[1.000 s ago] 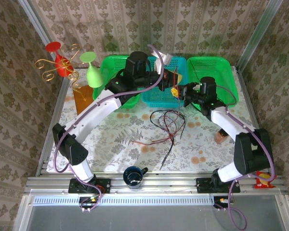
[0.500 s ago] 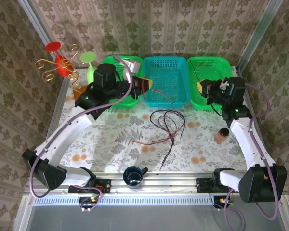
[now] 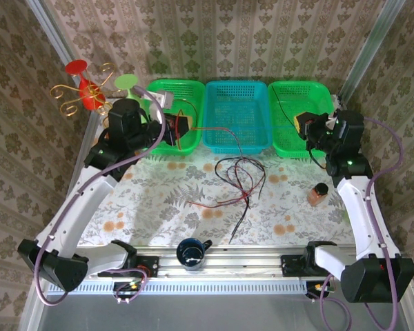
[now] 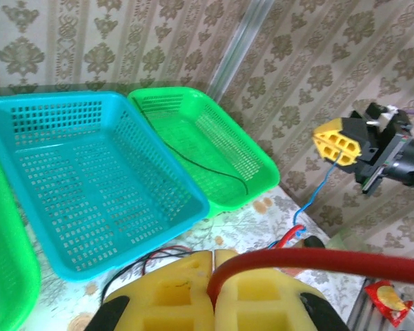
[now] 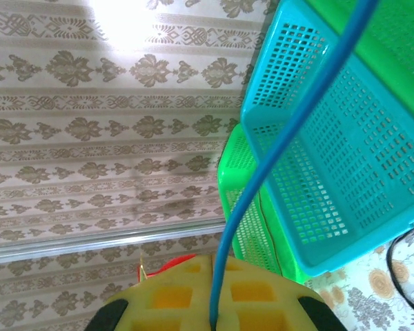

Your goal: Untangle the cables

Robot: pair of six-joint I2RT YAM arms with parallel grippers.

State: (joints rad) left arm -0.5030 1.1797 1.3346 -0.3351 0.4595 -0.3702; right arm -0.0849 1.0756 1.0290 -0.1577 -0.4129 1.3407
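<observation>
Left tool: my left tool [image 3: 181,126] hangs over the left green basket [image 3: 157,88], its yellow pads clenched on the red cable [image 4: 317,261]
Right tool: my right tool [image 3: 305,123] sits above the right green basket [image 3: 300,87], pads pressed together on the blue cable [image 5: 290,131]
Red cable: it leaves my left pads and runs to the right, across the near part of the teal basket [image 3: 236,85]
Blue cable: thin; in the left wrist view it drops from my right tool towards the worktop [image 3: 159,200]
Tangle of cables: the tangle of cables [image 3: 240,178] is a loose knot of black and red strands on the floral worktop, just in front of the teal basket and between my two arms, with one black strand trailing towards the near edge
Black cable: one black cable [image 4: 207,165] lies by itself along the floor of the right green basket
Baskets: three side by side at the far edge, green, teal, green
Mug: a dark mug [image 3: 192,252] stands at the near edge, between my bases
Bottle: a small bottle [image 3: 319,193] stands upright on the right of the worktop, beside my right arm
</observation>
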